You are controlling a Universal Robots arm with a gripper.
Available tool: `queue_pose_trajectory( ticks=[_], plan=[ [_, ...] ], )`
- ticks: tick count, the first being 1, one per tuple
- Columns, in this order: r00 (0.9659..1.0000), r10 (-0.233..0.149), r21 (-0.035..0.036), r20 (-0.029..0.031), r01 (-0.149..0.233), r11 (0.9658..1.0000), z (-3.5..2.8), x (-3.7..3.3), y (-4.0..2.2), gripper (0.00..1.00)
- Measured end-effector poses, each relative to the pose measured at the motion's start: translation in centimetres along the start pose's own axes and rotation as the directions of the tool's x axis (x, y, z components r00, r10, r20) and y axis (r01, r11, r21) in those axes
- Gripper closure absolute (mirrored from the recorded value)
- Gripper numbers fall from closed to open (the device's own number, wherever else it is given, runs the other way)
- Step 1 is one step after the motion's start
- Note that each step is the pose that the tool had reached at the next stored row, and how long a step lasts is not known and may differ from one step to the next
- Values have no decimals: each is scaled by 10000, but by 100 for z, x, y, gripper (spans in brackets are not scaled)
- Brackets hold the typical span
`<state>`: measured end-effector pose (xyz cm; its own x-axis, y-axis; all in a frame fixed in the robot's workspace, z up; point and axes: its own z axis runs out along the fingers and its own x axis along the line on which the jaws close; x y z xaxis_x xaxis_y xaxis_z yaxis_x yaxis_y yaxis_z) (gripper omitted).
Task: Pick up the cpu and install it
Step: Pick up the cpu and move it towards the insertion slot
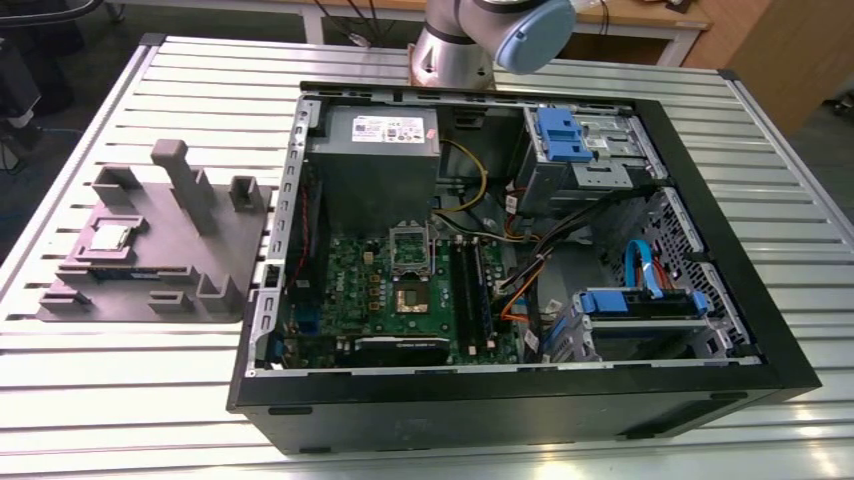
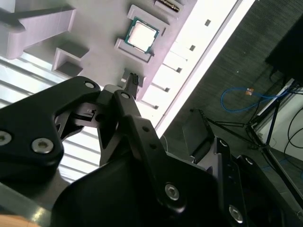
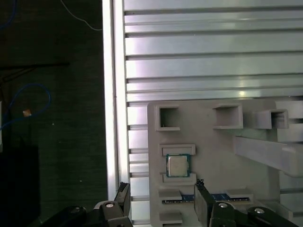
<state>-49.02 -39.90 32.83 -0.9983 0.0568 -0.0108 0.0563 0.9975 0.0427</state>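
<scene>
One small, square, silvery cpu (image 3: 177, 165) lies flat in a recess of the grey plastic tray (image 3: 213, 151). The exterior view places it at that view's left, well apart from one open black computer case (image 1: 521, 405). In the first wrist view the black gripper (image 3: 162, 201) hangs released and empty near the cpu, its two fingers (image 3: 202, 203) spread, their bases cut off.

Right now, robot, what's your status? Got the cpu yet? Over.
Jaws of gripper open, empty. cpu sits in its pocket on the grey tray, not picked up. Nothing covering it.
</scene>
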Motion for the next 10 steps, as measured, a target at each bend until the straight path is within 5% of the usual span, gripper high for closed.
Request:
queue_pose_trajectory(
  ticks=[10],
  plan=[
    [10000,2,-2,4,-2,10000,19,-2,0,35]
  ],
)
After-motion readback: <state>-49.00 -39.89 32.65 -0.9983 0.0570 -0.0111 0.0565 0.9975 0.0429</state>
